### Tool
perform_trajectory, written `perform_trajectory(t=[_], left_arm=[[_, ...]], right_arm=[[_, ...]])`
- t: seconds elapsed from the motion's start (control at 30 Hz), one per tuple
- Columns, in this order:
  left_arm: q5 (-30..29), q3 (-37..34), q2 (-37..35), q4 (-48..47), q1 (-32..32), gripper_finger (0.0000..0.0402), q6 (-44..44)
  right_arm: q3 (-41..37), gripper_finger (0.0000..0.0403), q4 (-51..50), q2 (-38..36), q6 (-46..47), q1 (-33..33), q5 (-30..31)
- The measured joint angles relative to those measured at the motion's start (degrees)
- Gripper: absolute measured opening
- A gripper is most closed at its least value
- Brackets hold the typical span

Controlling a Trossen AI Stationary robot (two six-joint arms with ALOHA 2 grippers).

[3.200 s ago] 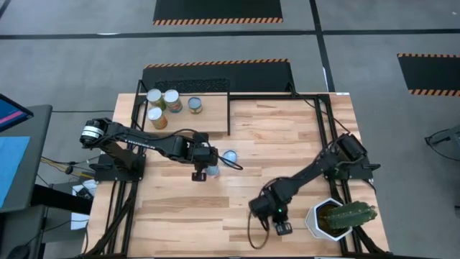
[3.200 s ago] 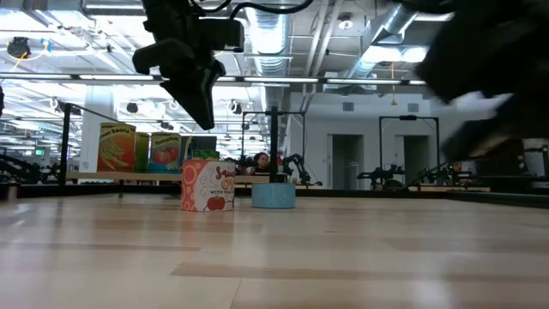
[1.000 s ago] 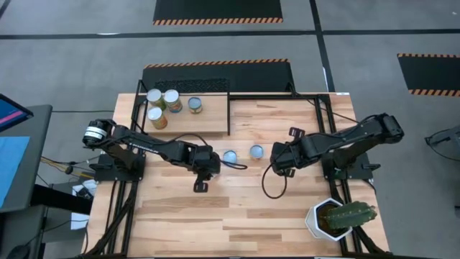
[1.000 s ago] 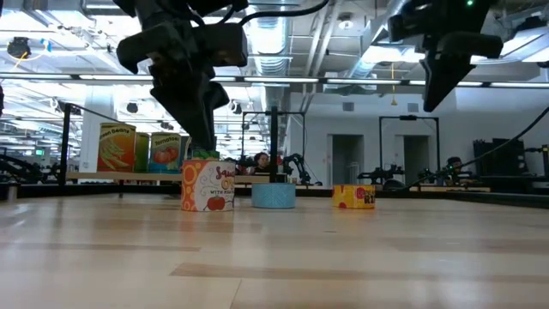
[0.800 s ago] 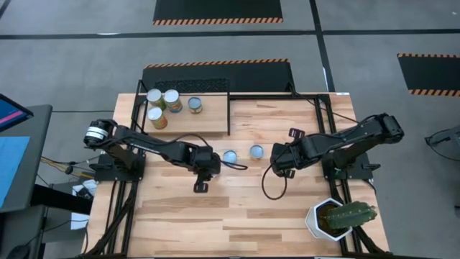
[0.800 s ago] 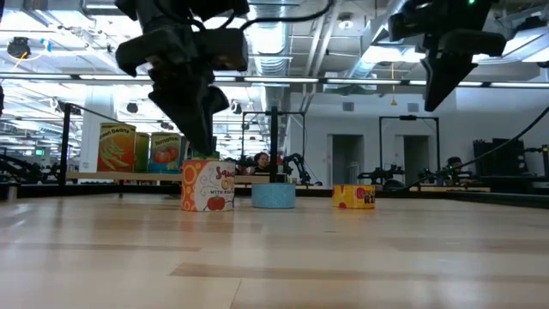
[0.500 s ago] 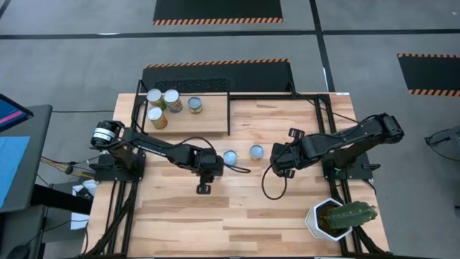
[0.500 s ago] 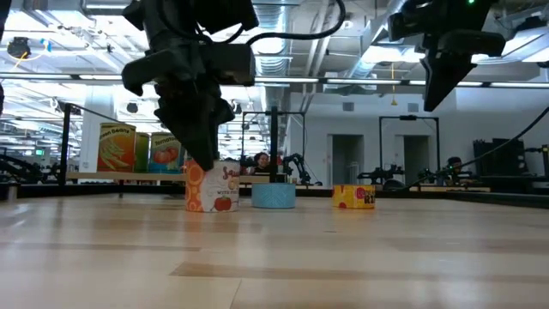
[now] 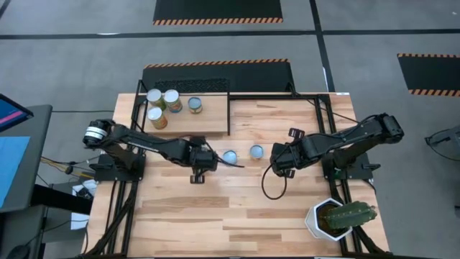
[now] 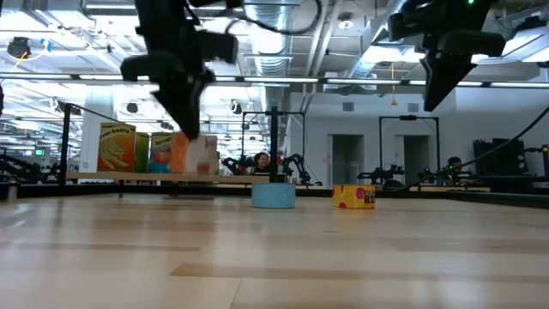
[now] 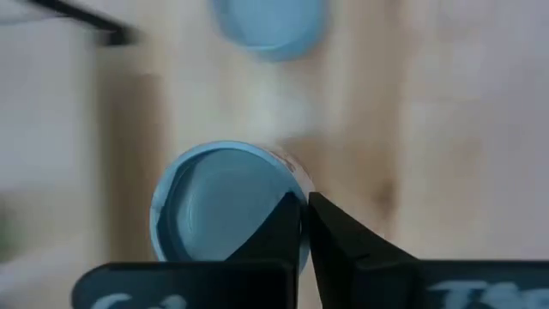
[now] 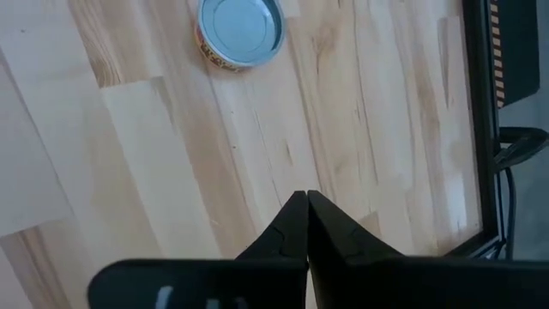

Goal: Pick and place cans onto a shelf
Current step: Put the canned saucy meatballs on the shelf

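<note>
Left end effector [image 10: 190, 137] pinching orange-labelled can [image 10: 194, 155] clear of worktop [image 9: 287, 208]; right end effector [image 12: 305, 199] pressed together, 3 o'clock of yellow-labelled can [image 9: 256, 151].

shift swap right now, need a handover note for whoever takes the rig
Left pincer: shut on the rim of a blue-topped can, raised off the table.
Right pincer: shut, empty, hovering over the table's right half.
Done: four cans on the shelf.
Left: shelve the blue-topped can, then the two cans standing mid-table.
</note>
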Motion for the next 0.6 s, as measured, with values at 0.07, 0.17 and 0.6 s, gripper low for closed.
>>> perform_trajectory(t=[0.07, 0.17, 0.6], left_arm=[[-3.42, 0.93, -1.61, -3.11, 0.91, 0.0002, 1.2], [-4.24, 1.19, -3.32, -2.63, 4.3, 0.0001, 3.32], [2.67, 1.34, -3.98, -0.8, 25.47, 0.0, 13.98]], right_arm=[[0.0, 0.0017, 0.04, 0.0, 0.0, 0.0, 0.0], [0.0, 0.0022, 0.04, 0.0, 0.02, 0.0, 0.0], [0.0, 0.002, 0.46, 0.0, 0.17, 0.0, 0.02]])
